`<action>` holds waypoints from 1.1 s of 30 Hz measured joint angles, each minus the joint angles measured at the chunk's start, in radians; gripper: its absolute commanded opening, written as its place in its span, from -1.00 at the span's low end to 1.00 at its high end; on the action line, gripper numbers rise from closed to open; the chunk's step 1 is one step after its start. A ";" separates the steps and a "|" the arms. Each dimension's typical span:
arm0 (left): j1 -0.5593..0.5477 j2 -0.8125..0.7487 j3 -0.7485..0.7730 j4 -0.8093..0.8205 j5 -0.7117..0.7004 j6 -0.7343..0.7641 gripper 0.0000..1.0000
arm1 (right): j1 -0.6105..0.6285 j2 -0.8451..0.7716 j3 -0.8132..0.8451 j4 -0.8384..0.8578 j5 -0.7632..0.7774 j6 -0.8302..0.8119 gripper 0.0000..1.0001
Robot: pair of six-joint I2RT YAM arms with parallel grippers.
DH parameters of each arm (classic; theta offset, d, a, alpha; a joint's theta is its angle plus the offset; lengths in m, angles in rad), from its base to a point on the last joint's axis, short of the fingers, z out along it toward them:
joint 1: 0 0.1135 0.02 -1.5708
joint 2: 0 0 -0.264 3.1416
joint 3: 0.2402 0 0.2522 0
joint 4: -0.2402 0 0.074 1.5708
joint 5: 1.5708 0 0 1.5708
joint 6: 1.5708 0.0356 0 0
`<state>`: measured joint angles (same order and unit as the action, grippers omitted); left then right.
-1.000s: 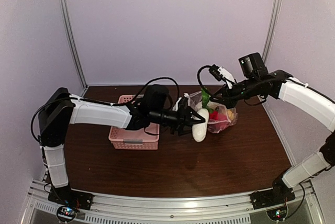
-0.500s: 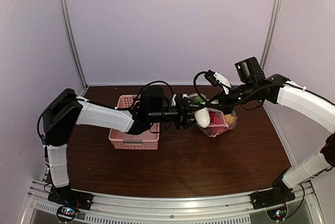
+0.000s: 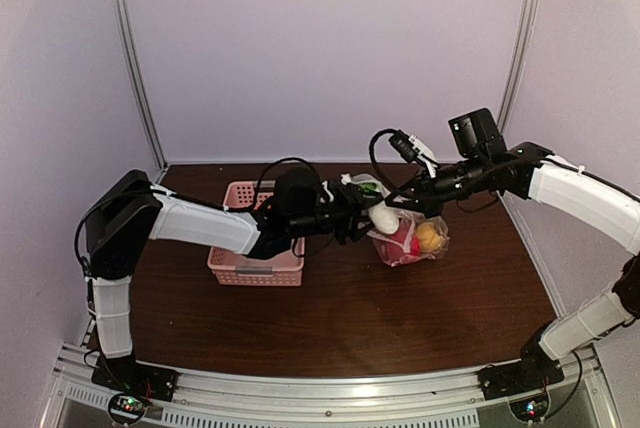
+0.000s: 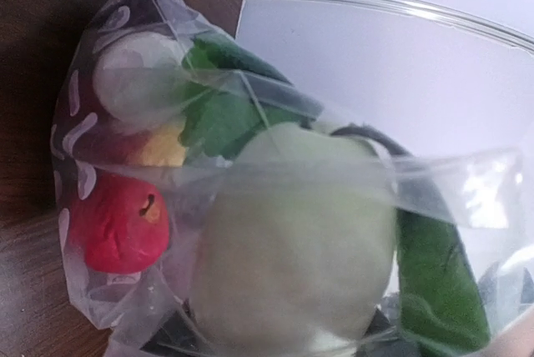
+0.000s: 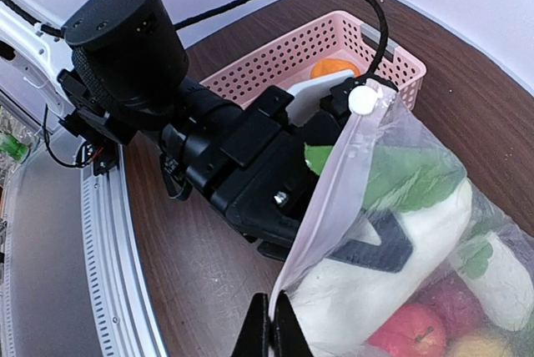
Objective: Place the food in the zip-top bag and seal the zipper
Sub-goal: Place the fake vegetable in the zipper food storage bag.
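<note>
The transparent zip-top bag (image 3: 436, 220) lies right of the middle, its mouth facing left. My right gripper (image 3: 397, 202) is shut on the bag's mouth edge (image 5: 334, 198), close to the zipper strip, and holds it up; its tips (image 5: 271, 322) pinch the film. My left gripper (image 3: 368, 216) is shut on the whitish-and-green piece (image 4: 292, 240) and reaches into the mouth (image 5: 375, 248). Inside the bag are a red fruit (image 4: 117, 223), a yellow one (image 4: 163, 148) and a pale piece with green leaves (image 4: 133, 82). An orange fruit (image 5: 334, 67) lies in the pink basket.
The pink slatted basket (image 3: 228, 258) stands on the brown table left of the bag, under the left arm. The back wall is just behind the bag. A metal rail (image 3: 320, 388) runs along the near edge.
My left gripper has carried the whitish-and-green piece towards the back wall, from beside the bag into its mouth. The bag has sagged a little lower. My right gripper keeps its hold on the edge.
</note>
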<state>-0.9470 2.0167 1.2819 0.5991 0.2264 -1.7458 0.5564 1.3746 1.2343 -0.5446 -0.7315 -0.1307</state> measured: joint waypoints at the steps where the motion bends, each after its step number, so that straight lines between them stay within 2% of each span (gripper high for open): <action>1: -0.003 0.000 0.009 -0.012 -0.012 0.007 -0.43 | 0.000 0.000 0.000 0.006 -0.014 0.013 -1.00; 6: -0.014 0.000 0.071 -0.060 -0.029 0.062 0.04 | -0.002 0.003 0.001 0.034 -0.072 0.069 -1.00; 9: -0.015 0.000 0.119 -0.102 -0.024 0.108 0.26 | -0.016 0.006 0.001 0.054 -0.102 0.092 -1.00; 11: -0.015 -0.003 0.140 -0.129 -0.024 0.145 0.31 | -0.034 0.006 0.001 0.072 -0.125 0.105 -1.00; 19: -0.017 -0.111 0.137 -0.271 -0.025 0.273 0.34 | -0.121 -0.001 -0.005 0.102 -0.156 0.120 -1.00; 24: -0.017 -0.222 0.094 -0.270 -0.010 0.324 0.35 | -0.148 -0.006 -0.026 0.123 -0.165 0.124 -1.00; 28: -0.020 -0.279 0.061 -0.286 0.013 0.382 0.17 | -0.150 -0.003 -0.035 0.132 -0.172 0.127 -1.00; 33: -0.043 -0.314 0.008 -0.402 -0.025 0.470 -0.03 | -0.151 0.004 -0.039 0.152 -0.174 0.128 -1.00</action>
<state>-0.9905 1.7027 1.2900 0.1970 0.2016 -1.2758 0.4057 1.3785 1.1957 -0.3923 -0.9054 -0.0025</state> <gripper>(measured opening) 0.533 0.003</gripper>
